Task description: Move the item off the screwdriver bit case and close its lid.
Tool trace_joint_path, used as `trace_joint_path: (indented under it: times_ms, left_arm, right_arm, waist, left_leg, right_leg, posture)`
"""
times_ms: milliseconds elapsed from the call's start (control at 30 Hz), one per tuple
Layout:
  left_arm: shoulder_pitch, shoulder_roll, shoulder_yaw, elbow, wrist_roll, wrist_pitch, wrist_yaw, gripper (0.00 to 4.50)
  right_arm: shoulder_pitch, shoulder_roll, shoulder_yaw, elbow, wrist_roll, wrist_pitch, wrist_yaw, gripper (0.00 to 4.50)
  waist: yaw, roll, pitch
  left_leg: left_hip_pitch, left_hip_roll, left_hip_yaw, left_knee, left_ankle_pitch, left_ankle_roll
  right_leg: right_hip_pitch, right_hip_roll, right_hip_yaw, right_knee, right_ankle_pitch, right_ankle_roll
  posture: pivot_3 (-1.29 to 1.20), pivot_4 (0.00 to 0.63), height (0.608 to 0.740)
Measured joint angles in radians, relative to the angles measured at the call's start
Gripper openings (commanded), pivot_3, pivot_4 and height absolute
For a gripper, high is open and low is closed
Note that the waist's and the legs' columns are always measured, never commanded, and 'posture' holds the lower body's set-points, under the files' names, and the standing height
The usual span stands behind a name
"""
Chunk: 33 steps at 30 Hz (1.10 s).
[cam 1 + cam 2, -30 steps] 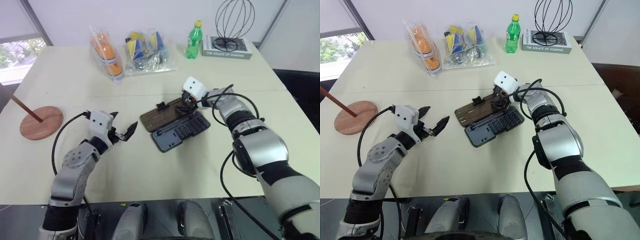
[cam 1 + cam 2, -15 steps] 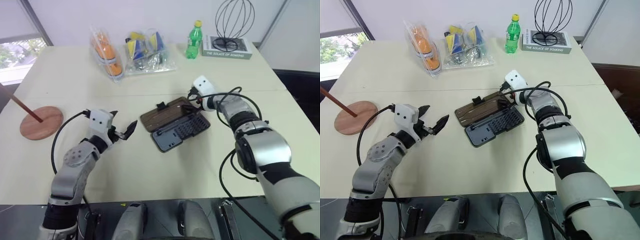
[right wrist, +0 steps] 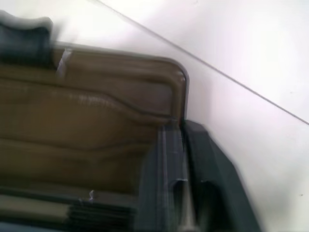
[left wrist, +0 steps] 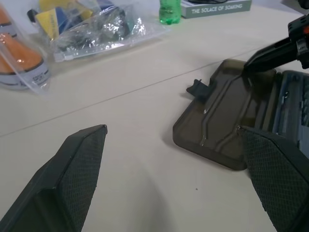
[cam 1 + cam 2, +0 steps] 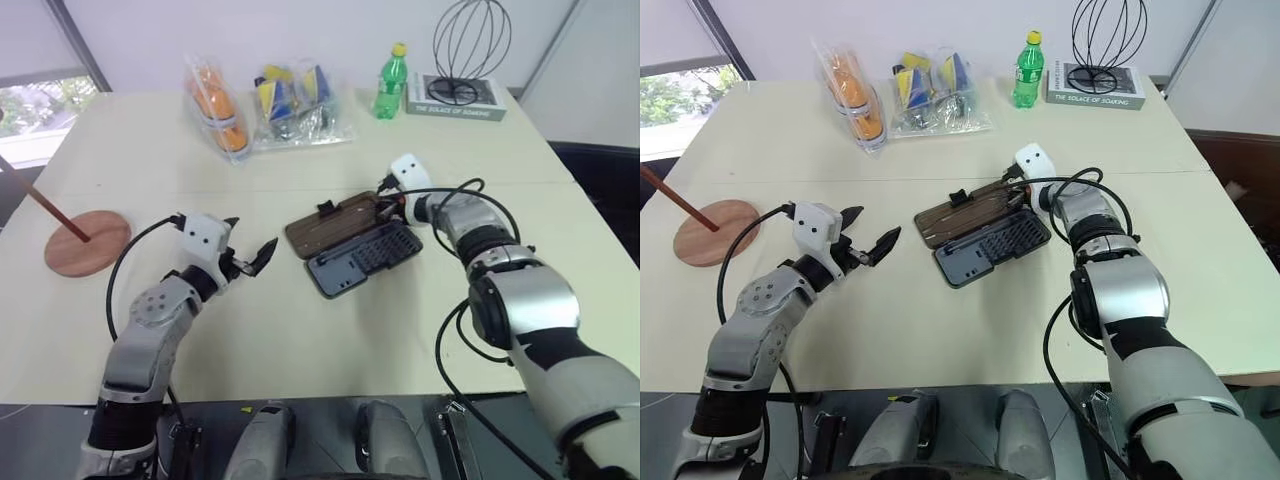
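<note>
The screwdriver bit case lies open mid-table, its dark grey tray nearer me and its brownish lid flat on the table behind it, latch tab pointing away. The item, a reddish-brown wooden stand, rests on the table at the far left, apart from the case. My right gripper is shut, its black tips at the lid's far right corner by the hinge; the left wrist view shows that right gripper touching that corner. My left gripper hovers open, empty, left of the lid.
Two clear bags of goods lie at the back. A green bottle stands beside a book carrying a wire sculpture. Bare tabletop lies between the case and the front edge.
My right gripper slid from over the lid to its far right corner, rolled its wrist and shut. The left arm kept still.
</note>
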State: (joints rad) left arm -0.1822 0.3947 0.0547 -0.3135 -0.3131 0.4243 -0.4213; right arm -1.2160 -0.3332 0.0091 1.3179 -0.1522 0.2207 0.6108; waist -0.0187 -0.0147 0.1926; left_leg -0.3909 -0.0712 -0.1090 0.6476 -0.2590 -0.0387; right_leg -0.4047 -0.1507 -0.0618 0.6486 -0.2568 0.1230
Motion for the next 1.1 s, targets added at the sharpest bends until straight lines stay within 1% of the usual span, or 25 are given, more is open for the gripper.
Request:
trace_joint_path:
  times_ms: [167, 233, 333, 433, 467, 567, 633, 667, 733, 867, 1100]
  left_arm:
    - [-0.002, 0.001, 0.003, 0.022, 0.008, -0.002, -0.001, 4.5]
    - [-0.004, 0.0, 0.003, 0.031, 0.012, -0.005, -0.001, 4.5]
    - [-0.019, -0.003, 0.002, 0.041, 0.019, -0.014, -0.003, 4.5]
    - [-0.032, -0.007, -0.004, 0.052, 0.021, -0.019, -0.013, 4.5]
    - [-0.038, -0.008, -0.009, 0.062, 0.021, -0.02, -0.018, 4.5]
    - [-0.051, -0.009, -0.02, 0.085, 0.022, -0.02, -0.032, 4.5]
    - [-0.07, -0.01, -0.032, 0.101, 0.022, -0.02, -0.044, 4.5]
    - [-0.076, -0.009, -0.035, 0.108, 0.022, -0.02, -0.052, 4.5]
    - [-0.09, -0.009, -0.043, 0.126, 0.022, -0.02, -0.068, 4.5]
    - [-0.123, -0.005, -0.053, 0.177, 0.025, -0.025, -0.105, 4.5]
    - [-0.178, -0.017, -0.078, 0.232, 0.035, -0.052, -0.132, 4.5]
  right_arm:
    - [0.016, 0.001, -0.037, -0.061, 0.05, 0.116, -0.034, 0.04]
    - [0.027, 0.002, -0.053, -0.112, 0.075, 0.197, -0.06, 0.04]
    - [0.074, 0.005, -0.084, -0.27, 0.117, 0.385, -0.125, 0.04]
    - [0.161, 0.027, -0.125, -0.545, 0.136, 0.645, -0.228, 0.04]
    - [0.219, 0.039, -0.144, -0.718, 0.136, 0.796, -0.271, 0.04]
    - [0.331, 0.074, -0.165, -1.064, 0.135, 1.085, -0.34, 0.04]
    - [0.397, 0.089, -0.162, -1.262, 0.137, 1.239, -0.363, 0.04]
    - [0.429, 0.097, -0.159, -1.336, 0.139, 1.281, -0.371, 0.04]
    - [0.485, 0.107, -0.156, -1.449, 0.152, 1.328, -0.383, 0.04]
    - [0.577, 0.133, -0.157, -1.603, 0.176, 1.346, -0.413, 0.04]
    - [0.601, 0.146, -0.158, -1.658, 0.239, 1.369, -0.455, 0.04]
  waist:
    - [0.003, 0.0, 0.0]
    - [0.006, 0.0, -0.001]
    - [0.012, 0.0, -0.001]
    - [0.021, 0.001, -0.002]
    - [0.029, 0.001, -0.002]
    - [0.033, 0.001, -0.002]
    - [0.031, 0.001, -0.002]
    - [0.03, 0.001, -0.002]
    - [0.026, 0.002, -0.002]
    - [0.022, 0.002, -0.002]
    - [0.0, 0.002, -0.002]
  left_leg:
    - [0.0, 0.0, 0.0, 0.0, 0.0, 0.0]
    - [0.0, 0.0, 0.0, 0.0, 0.0, 0.001]
    - [0.0, 0.0, -0.001, 0.001, -0.001, 0.001]
    - [-0.001, 0.0, -0.001, 0.0, -0.001, 0.002]
    - [-0.001, 0.0, -0.001, 0.0, -0.001, 0.002]
    - [-0.002, -0.001, -0.001, 0.0, -0.002, 0.004]
    - [-0.002, -0.001, 0.0, -0.001, -0.003, 0.005]
    - [-0.002, 0.0, 0.0, -0.001, -0.003, 0.006]
    - [-0.002, 0.0, 0.0, -0.001, -0.004, 0.007]
    - [-0.001, 0.0, 0.0, -0.001, -0.004, 0.007]
    - [-0.001, 0.0, 0.0, -0.001, -0.004, 0.007]
  right_leg:
    - [0.0, 0.0, 0.0, 0.0, 0.0, 0.0]
    - [0.001, 0.0, 0.0, 0.0, 0.0, 0.0]
    - [0.001, -0.001, 0.0, 0.0, 0.0, 0.0]
    - [0.001, -0.001, 0.0, -0.001, 0.0, 0.0]
    - [0.0, 0.0, 0.0, -0.001, 0.0, 0.0]
    - [-0.001, 0.0, 0.0, -0.001, 0.0, 0.0]
    - [-0.001, 0.0, 0.0, -0.002, 0.0, 0.0]
    - [-0.001, 0.0, 0.0, -0.002, 0.0, 0.0]
    - [-0.001, 0.0, 0.0, -0.001, 0.0, 0.0]
    - [-0.001, 0.001, 0.0, -0.001, 0.0, 0.0]
    - [-0.002, 0.001, 0.0, 0.0, 0.0, 0.0]
  posture:
    - [0.0, 0.15, 0.74]
    - [0.0, 0.15, 0.74]
    - [0.0, 0.15, 0.74]
    - [0.0, 0.15, 0.74]
    - [0.0, 0.15, 0.74]
    - [0.0, 0.15, 0.74]
    - [0.0, 0.15, 0.74]
    - [0.0, 0.15, 0.74]
    - [0.0, 0.15, 0.74]
    - [0.0, 0.15, 0.74]
    - [0.0, 0.15, 0.74]
